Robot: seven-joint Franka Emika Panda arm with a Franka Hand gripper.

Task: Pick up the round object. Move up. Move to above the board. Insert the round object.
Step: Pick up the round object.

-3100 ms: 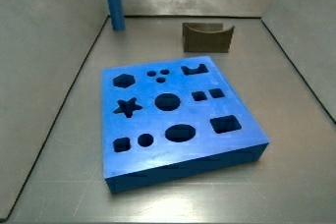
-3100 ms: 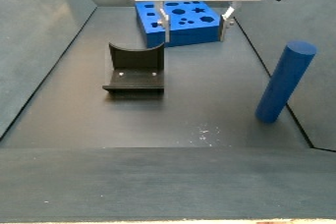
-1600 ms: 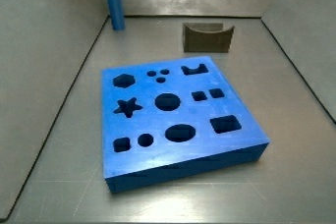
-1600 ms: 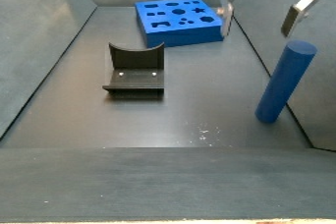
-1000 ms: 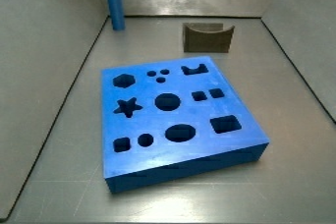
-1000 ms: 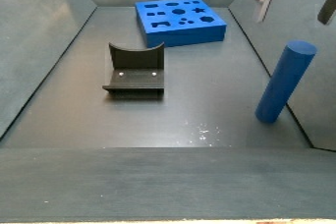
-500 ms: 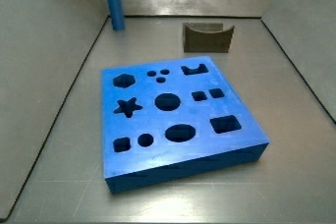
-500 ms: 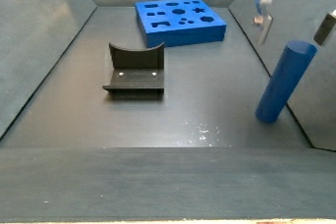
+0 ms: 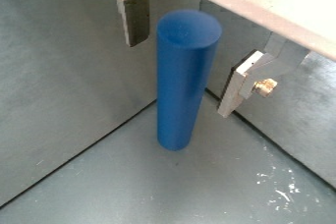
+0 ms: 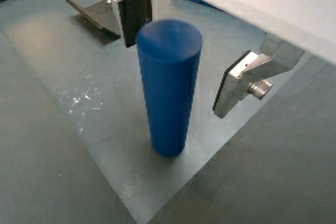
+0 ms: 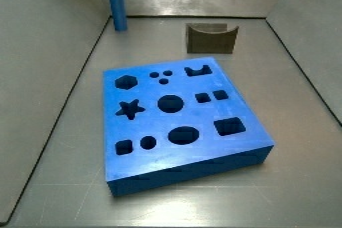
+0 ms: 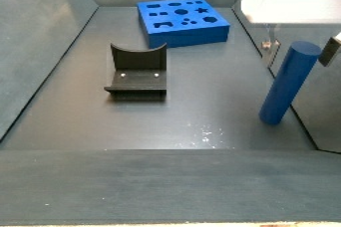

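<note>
The round object is a slim blue cylinder peg (image 12: 289,87) standing upright near the corner of the grey walls, seen in both side views (image 11: 115,2). My gripper (image 12: 298,50) is open and has come over its top. In both wrist views the peg (image 9: 184,81) (image 10: 168,85) stands between the two silver fingers, with a gap on each side of the gripper (image 9: 184,66) (image 10: 184,59). The board (image 11: 201,117) is a thick blue slab with many shaped holes, lying flat away from the peg (image 12: 186,36).
The dark fixture with a curved notch (image 12: 136,70) stands on the floor across from the peg, and it shows in a side view (image 11: 211,38) and a wrist view (image 10: 98,17). Grey walls close in the floor, close behind the peg.
My gripper has moved across to the peg, so its open fingers now straddle the peg's top. The peg and the board have not moved.
</note>
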